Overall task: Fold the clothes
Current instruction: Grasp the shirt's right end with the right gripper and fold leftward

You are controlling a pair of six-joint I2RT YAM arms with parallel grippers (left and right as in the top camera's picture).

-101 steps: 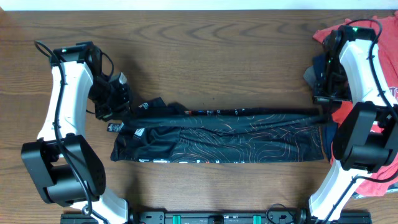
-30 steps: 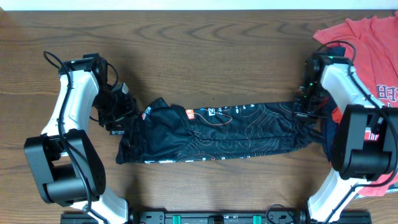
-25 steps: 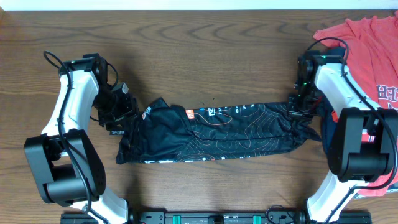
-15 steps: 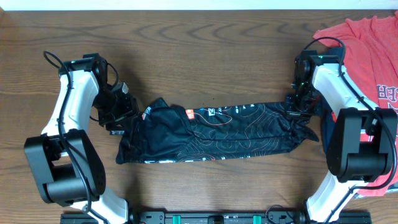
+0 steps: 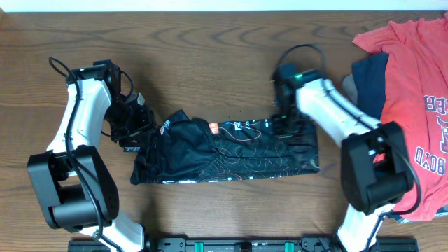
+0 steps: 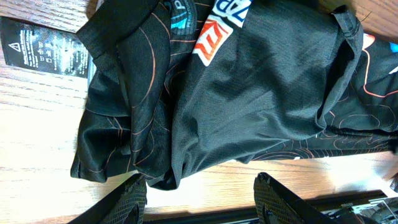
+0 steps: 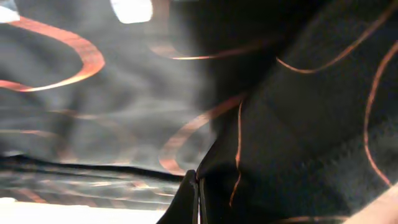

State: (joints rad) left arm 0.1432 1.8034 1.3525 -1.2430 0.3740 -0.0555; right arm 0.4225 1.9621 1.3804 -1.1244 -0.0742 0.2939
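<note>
Around the right tool (image 7: pixel 196 185), blurred jersey (image 7: pixel 93 93) cloth fills the view.

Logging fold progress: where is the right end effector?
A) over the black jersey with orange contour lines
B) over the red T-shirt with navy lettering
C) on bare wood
A: the overhead view shows the right end effector on the black contour-lined jersey, clear of the red T-shirt.
</note>
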